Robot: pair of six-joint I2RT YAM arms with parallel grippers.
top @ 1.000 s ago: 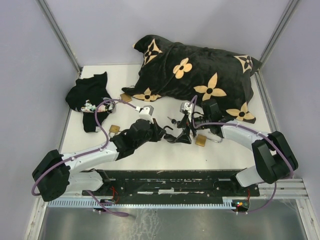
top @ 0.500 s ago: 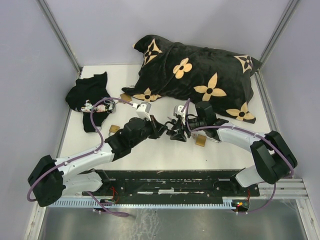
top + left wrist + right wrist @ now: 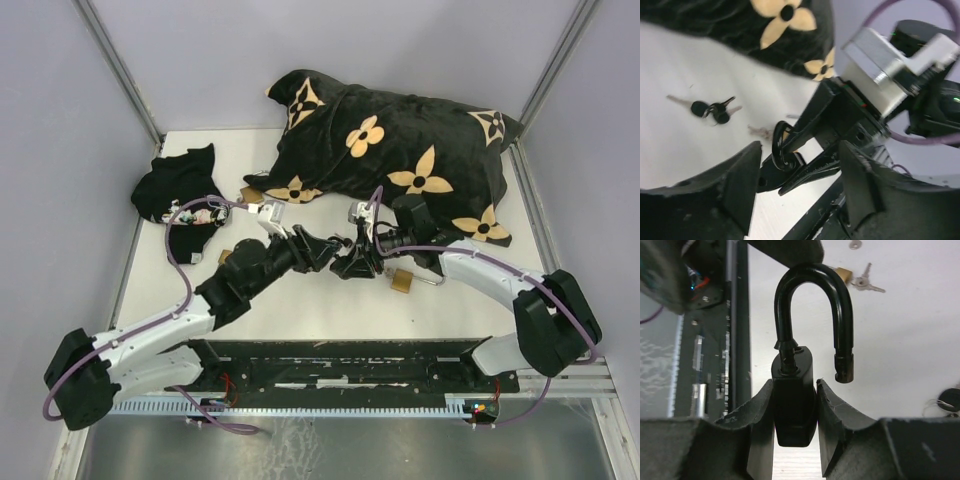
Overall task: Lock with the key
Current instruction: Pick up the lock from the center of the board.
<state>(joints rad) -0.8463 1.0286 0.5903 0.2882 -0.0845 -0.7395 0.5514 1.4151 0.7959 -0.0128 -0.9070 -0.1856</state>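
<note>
A black padlock [image 3: 792, 371] with its shackle [image 3: 812, 277] swung open stands between the pads of my right gripper [image 3: 794, 390], which is shut on its body. In the top view that padlock [image 3: 347, 263] sits mid-table where both grippers meet. My left gripper [image 3: 799, 167] is open, its fingers standing apart on either side of the padlock's shackle [image 3: 781, 150] and the right fingers [image 3: 815, 170] without touching them. Black-headed keys [image 3: 712, 109] lie on the white table beyond, and one black-headed key [image 3: 947, 399] shows at the right edge of the right wrist view.
A big black pillow [image 3: 390, 150] with tan flowers fills the back of the table. A black cloth [image 3: 180, 190] lies at the back left. A brass padlock [image 3: 402, 282] sits under the right arm. Small silver keys [image 3: 865, 282] lie by another brass padlock [image 3: 842, 272].
My left gripper has opened and let go of the black padlock. My right gripper has closed on the padlock's body. The left arm has risen higher above the table.
</note>
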